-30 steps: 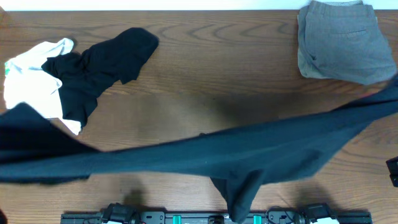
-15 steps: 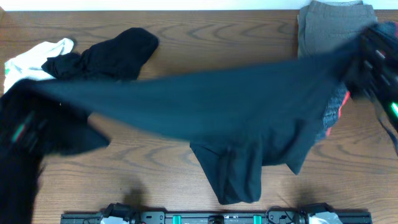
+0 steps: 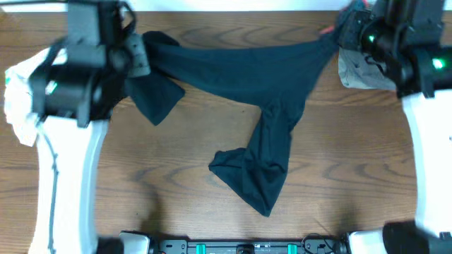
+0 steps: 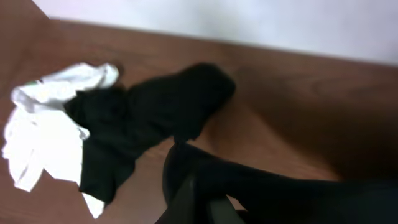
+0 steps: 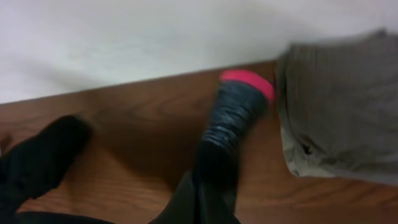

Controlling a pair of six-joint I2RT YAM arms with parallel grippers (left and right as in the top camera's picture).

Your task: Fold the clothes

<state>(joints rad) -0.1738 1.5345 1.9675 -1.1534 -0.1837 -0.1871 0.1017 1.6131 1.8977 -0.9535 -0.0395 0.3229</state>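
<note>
Both arms are reached out to the far side of the wooden table (image 3: 176, 152), with the black trousers (image 3: 233, 60) strung between them. The left gripper (image 3: 138, 55) appears clamped on one end of the cloth. The right gripper (image 3: 339, 32) appears clamped on the other end, where the grey-and-coral waistband (image 5: 239, 102) pokes up beyond its fingers. In neither wrist view are the fingertips clear, but the cloth hangs taut from each, so I judge both closed on fabric.

The held span runs side to side, along the far edge, from one gripper to the other. From about its middle the free leg (image 3: 265, 159) trails toward the robot and ends in a rumpled heap on the wood, roughly midway between the arms and on the near side of both. A loose flap (image 3: 155, 99) droops just beside the left gripper.

To lay the trousers flat, the two arms would probably have to lower together, keeping that side-to-side line straight. Otherwise the free leg bunches under the span.

The white T-shirt (image 4: 37, 134) and the plain black garment (image 4: 155, 109) lie touching each other at the far left, close to the left arm. The grey shorts (image 5: 336, 112) sit at the far right, just beside the waistband end.
</note>
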